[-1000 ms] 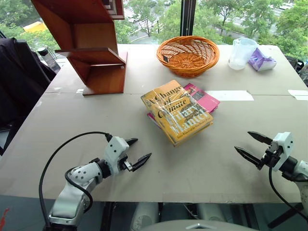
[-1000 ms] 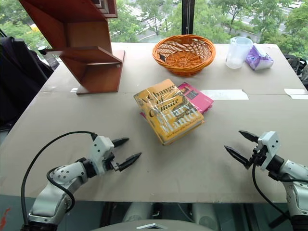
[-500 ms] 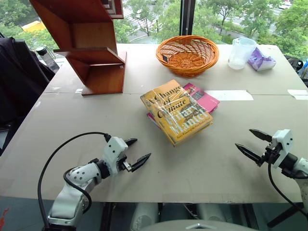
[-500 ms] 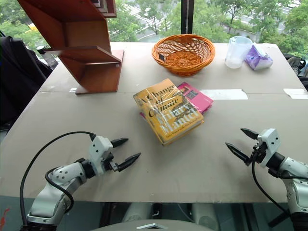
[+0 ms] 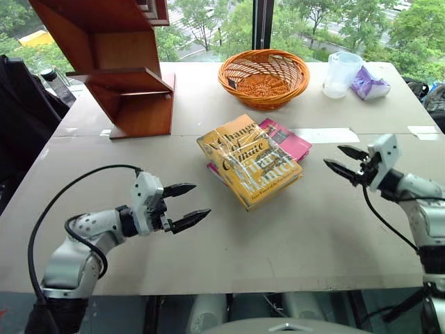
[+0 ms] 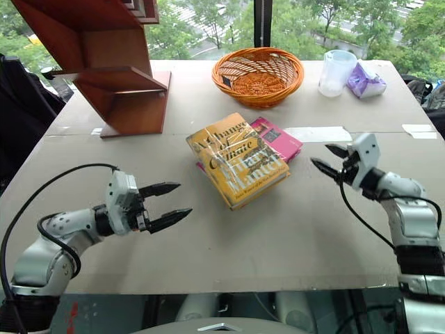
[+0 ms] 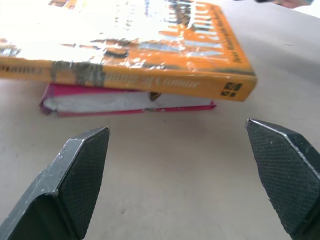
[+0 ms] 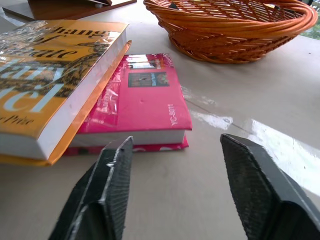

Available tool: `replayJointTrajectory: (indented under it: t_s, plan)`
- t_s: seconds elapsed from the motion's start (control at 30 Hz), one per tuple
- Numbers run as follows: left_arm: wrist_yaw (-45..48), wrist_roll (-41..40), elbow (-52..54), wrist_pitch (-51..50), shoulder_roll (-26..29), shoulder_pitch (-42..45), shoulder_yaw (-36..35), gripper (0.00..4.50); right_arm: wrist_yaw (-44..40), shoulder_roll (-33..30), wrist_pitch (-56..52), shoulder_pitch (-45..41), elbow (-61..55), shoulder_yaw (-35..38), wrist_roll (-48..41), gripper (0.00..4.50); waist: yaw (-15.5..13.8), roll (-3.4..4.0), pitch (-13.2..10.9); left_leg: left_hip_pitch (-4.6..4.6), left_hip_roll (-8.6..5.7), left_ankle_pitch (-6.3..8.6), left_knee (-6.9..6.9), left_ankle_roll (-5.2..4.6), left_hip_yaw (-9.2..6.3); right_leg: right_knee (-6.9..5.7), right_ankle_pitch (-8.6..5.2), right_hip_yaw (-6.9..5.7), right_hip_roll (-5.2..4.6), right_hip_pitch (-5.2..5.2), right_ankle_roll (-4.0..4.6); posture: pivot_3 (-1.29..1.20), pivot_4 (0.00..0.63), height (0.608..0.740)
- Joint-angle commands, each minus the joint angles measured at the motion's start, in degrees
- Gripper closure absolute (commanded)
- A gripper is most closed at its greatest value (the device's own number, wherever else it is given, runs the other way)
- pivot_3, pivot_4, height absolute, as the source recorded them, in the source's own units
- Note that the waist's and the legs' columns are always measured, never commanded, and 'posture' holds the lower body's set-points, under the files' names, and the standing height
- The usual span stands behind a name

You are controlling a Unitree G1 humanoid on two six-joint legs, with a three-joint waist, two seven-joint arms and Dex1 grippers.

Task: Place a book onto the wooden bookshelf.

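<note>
**Q:** Where is the task's thing lying, and how are the grippers standing to it?

**A:** The book [image 5: 249, 161] is lying flat near the middle of the table [image 5: 292, 243], resting askew on a thinner pink book [image 5: 288, 140] whose corner is showing from under it on the basket [image 5: 263, 76] side. The wooden bookshelf [image 5: 122, 69] is standing well apart, at the far left of the table. The left gripper [image 5: 188, 204] is hovering near the book's near-left corner with its jaws standing wide and nothing between them; the right gripper [image 5: 345, 159] is hovering just beside the book's right edge, jaws parted and empty.

**Q:** How is the book likely to be handling?

**A:** Judging by its thickness, it is probably fairly heavy for one pincer, and stiff enough when kept shut. The glossy wrapper, crinkling and reflecting light in the left wrist view, is probably making the cover slippery.

**Q:** Where, then, is a hold best taken?

**A:** The overhang is offering one: in the right wrist view the page edge [image 8: 80, 107] is projecting past the pink book, leaving room for a finger beneath. Pinching across the thickness there, or squeezing spine [image 7: 130, 77] and page edge from opposite sides, seems soundest. The risk is the pink book dragging along.
</note>
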State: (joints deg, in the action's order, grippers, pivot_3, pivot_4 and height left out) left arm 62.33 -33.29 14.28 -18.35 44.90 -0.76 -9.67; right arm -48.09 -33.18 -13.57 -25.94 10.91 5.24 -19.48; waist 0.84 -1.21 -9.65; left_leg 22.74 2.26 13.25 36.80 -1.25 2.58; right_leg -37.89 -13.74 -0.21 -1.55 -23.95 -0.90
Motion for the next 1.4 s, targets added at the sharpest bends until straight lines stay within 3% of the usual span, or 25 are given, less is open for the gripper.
replayJointTrajectory:
  t_s: [0.03,0.1,0.33,0.53,0.87,1.17,1.27,1.4]
  plan:
    - [2.36,-0.22,-2.37,0.76,2.94,2.31,-3.39,0.0,-0.77,2.13,0.63,-7.25,7.27,-4.17,3.68,3.6,0.0,-0.01,-0.01,0.03,0.0,0.0,0.0,0.0,0.02,0.02,0.04,0.0,0.0,0.0,0.03,0.0,0.15,0.739]
    - [3.04,-0.34,-3.52,0.62,4.54,3.18,-5.24,0.0,-1.79,4.17,1.13,-11.88,11.97,-6.46,5.17,4.4,0.0,-0.07,-0.06,0.14,0.0,0.0,-0.03,0.0,0.03,0.02,0.13,0.0,0.01,-0.12,0.15,0.0,0.15,0.739]
    - [5.53,-5.63,1.37,-2.81,8.5,0.45,-14.5,0.0,-5.32,7.97,5.75,-19.85,23.86,-9.39,8.39,4.4,-0.01,-0.24,-0.27,0.29,0.0,0.0,-0.06,0.01,0.0,0.06,0.14,0.01,-0.13,-0.25,0.12,0.0,0.15,0.739]
    - [5.39,-7.24,3.78,-5.44,9.42,-4.24,-20.86,0.0,-9.71,10.24,6.32,-21.29,24.44,-11.0,8.89,4.4,0.17,-0.24,-0.29,0.25,-0.01,0.0,-0.05,0.0,0.04,0.01,0.15,0.0,-0.26,-0.25,0.12,0.0,0.15,0.739]
    - [3.49,-7.95,6.4,-5.98,6.73,-6.9,-20.13,0.0,-9.95,14.92,5.68,-20.36,19.54,-13.29,9.97,4.4,0.19,-0.22,-0.3,0.19,0.07,0.0,-0.04,0.01,0.0,-0.09,0.16,0.0,-0.27,-0.25,0.14,0.0,0.15,0.739]
    - [2.24,-8.9,6.43,-6.59,4.11,-7.27,-19.96,0.0,-8.74,14.61,5.67,-18.8,17.56,-12.78,10.55,4.4,0.17,-0.22,-0.3,0.19,0.04,0.0,-0.04,0.01,0.02,-0.09,0.16,0.0,-0.35,-0.25,0.14,0.0,0.15,0.739]
    - [-3.39,-13.28,5.79,-10.33,-0.45,-6.61,-20.81,0.0,-6.86,11.25,7.8,-17.73,15.82,-10.86,11.5,4.4,0.1,-0.22,-0.3,0.18,0.04,0.0,-0.03,0.01,0.03,-0.1,0.17,0.0,-0.37,-0.25,0.14,0.0,0.15,0.739]
    - [-17.14,-26.18,3.51,-24.59,-6.53,-5.69,-21.17,0.0,-9.91,3.85,4.87,-11.84,4.27,-7.7,8.27,4.4,-0.47,-0.23,-0.3,0.25,-0.02,0.0,0.02,0.01,-0.06,-0.06,0.17,0.04,-0.38,-0.21,0.12,0.0,0.15,0.739]
